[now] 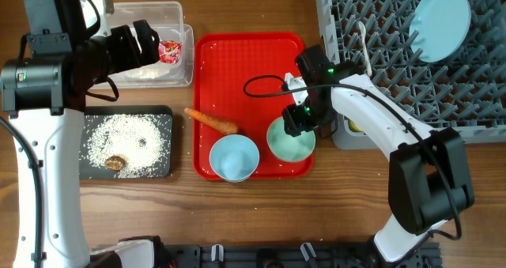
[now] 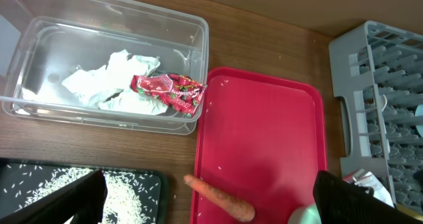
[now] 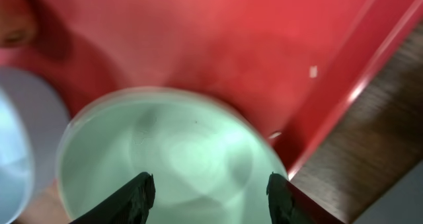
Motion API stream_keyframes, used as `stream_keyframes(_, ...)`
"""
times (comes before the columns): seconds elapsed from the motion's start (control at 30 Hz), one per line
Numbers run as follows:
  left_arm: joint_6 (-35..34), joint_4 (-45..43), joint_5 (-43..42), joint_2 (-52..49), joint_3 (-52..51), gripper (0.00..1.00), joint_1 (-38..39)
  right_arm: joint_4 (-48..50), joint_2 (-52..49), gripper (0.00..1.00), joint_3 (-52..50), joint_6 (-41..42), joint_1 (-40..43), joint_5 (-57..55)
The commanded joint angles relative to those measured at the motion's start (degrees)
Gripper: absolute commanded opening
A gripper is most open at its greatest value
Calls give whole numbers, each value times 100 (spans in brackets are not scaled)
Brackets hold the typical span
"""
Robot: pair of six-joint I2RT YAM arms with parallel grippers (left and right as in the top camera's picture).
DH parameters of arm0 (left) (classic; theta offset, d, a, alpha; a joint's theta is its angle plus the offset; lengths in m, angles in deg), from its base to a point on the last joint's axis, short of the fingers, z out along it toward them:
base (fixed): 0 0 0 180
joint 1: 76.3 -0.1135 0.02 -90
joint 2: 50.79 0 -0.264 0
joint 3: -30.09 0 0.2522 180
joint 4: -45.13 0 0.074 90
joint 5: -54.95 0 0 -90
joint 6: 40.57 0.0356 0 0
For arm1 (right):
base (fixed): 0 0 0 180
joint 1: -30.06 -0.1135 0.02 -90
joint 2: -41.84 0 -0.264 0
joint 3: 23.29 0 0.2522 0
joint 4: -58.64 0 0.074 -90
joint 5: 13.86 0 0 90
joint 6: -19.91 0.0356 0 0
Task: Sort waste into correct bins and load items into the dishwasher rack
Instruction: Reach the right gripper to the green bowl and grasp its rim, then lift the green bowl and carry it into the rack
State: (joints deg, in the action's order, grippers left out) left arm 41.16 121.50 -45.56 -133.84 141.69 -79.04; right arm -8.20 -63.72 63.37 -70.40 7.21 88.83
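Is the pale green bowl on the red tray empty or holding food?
Empty. The right wrist view looks straight into the pale green bowl and shows only a bare inside.

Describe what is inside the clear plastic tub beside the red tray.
The clear tub holds a crumpled white tissue and a small red snack wrapper resting partly on it. Anything beneath the tissue is hidden.

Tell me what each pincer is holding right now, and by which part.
Left pincer: nothing, wide open above the clear tub. Right pincer: jaws apart over the green bowl; the blurred view doesn't show whether it grips it.
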Motion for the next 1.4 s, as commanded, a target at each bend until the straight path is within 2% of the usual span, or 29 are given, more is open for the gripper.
stream_keyframes(0.0, -33, -17, 13, -44, 74, 100, -26, 219, -83, 58, -48, 240, 4, -542)
stream_keyframes(0.53, -33, -17, 13, -44, 74, 100, -26, 223, 37, 58, 411, 256, 90, -527)
stream_keyframes(0.7, -33, -17, 13, -44, 74, 100, -26, 142, 35, 56, 409, 925, 197, -1250)
stream_keyframes(0.87, -33, -17, 13, -44, 74, 100, -26, 286, 20, 53, 389, 1104, 297, -1392)
stream_keyframes(1.0, -33, -17, 13, -44, 74, 100, -26, 426, -129, 48, 315, 1102, 295, -1071)
stream_keyframes(1.17, -33, -17, 13, -44, 74, 100, -26, 487, -299, 34, 315, 1163, 295, -767)
stream_keyframes(1.37, -33, -17, 13, -44, 74, 100, -26, 612, -299, 32, 315, 1235, 295, -774)
